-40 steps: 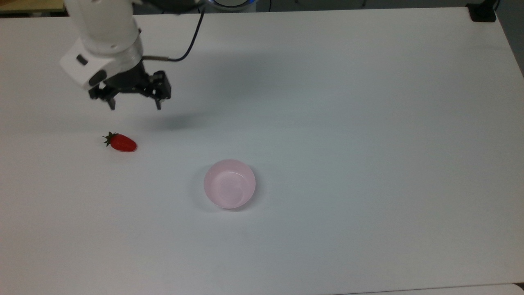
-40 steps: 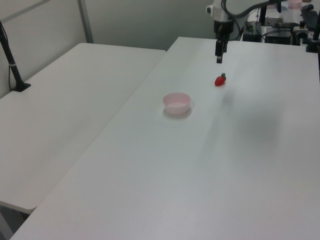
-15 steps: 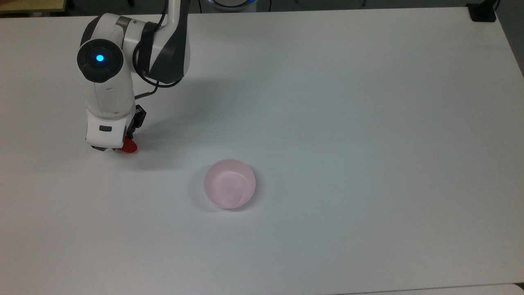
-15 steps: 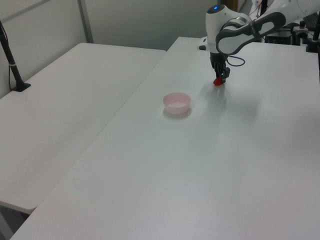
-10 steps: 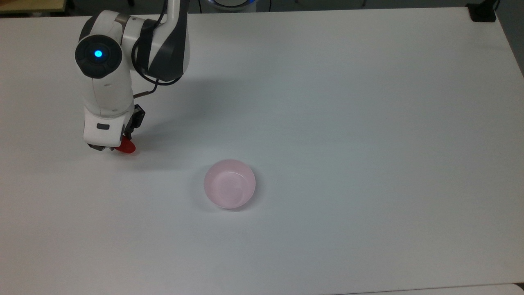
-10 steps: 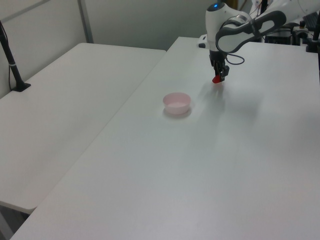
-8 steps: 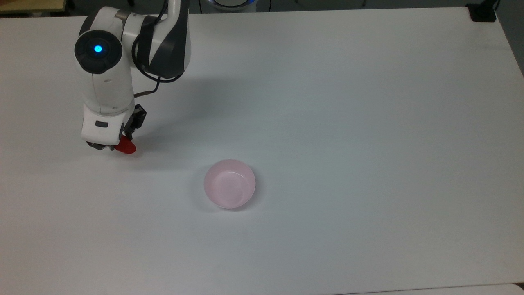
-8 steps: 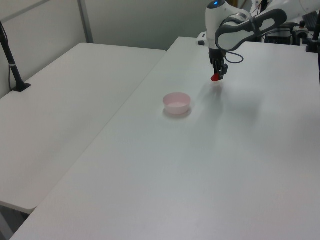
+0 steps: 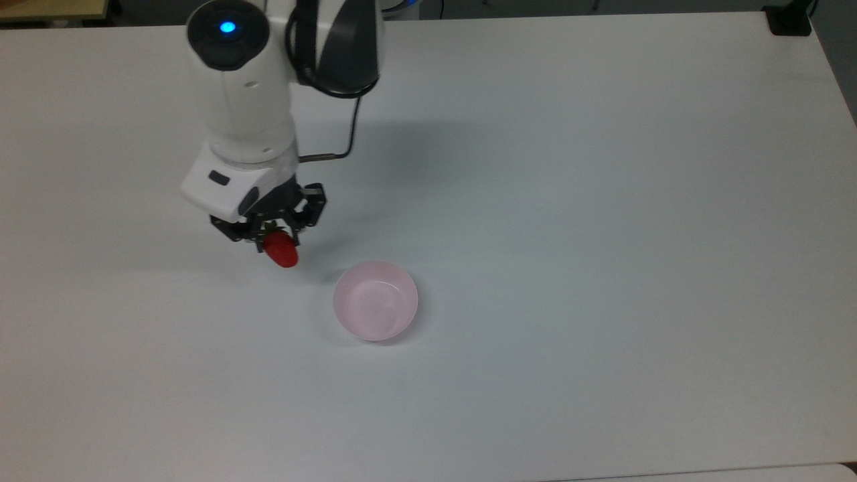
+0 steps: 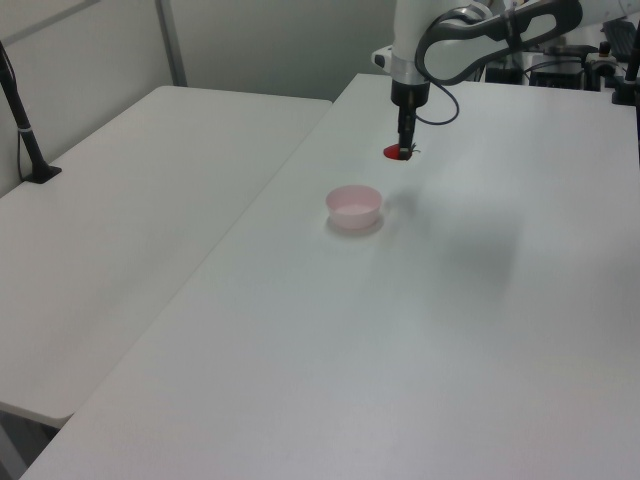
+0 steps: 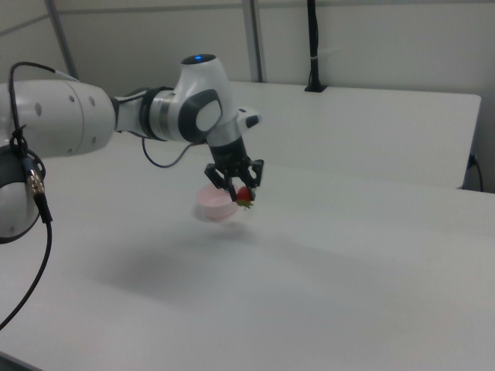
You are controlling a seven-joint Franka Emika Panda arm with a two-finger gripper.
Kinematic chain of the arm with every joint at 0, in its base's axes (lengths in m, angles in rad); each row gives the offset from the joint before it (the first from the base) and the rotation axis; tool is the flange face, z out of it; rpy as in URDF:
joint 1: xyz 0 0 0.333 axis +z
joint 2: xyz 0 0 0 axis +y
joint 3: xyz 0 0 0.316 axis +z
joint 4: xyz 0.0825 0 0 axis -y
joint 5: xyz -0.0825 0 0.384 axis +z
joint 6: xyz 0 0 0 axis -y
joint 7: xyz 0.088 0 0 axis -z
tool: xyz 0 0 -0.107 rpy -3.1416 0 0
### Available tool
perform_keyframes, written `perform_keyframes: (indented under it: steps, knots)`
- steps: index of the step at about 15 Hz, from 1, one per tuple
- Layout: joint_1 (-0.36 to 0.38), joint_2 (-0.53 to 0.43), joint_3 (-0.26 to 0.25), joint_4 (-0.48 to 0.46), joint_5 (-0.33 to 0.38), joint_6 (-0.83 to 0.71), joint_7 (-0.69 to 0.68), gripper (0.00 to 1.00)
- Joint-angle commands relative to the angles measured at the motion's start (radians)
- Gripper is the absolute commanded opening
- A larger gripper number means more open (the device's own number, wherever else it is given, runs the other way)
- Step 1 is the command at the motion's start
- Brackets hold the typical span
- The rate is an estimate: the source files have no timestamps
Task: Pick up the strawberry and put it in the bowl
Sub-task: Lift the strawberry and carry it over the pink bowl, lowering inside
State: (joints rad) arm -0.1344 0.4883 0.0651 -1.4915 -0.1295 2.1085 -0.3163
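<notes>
**Strawberry in transit, lifted clear of table**

White table, plain and matte; a second white table adjoins it on the left view's left.

Item 1. Gripper: clamped on the strawberry near its leafy cap, red tip pointing sideways from the fingers.

Item 2. Strawberry: held in the air above the table. A second ago it lay on the surface at the top view's far left under the lowered arm; since then it has been raised and carried part of the way toward the bowl.

Item 3. Bowl: pale pink, upright, nothing in it, unmoved throughout.

Status: pick appears done; transport under way. The fruit sits short of the bowl's rim on the top view's left, so a short further traverse should precede release. A grip so near the cap could let the fruit swing.
</notes>
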Motion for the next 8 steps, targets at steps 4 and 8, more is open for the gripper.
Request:
perform_keyframes:
  steps: [4, 8]
  knots:
    - [0.104, 0.016, -0.005, 0.0, 0.036, 0.062, 0.244, 0.32]
    - [0.121, 0.053, -0.005, -0.003, 0.033, 0.197, 0.356, 0.32]
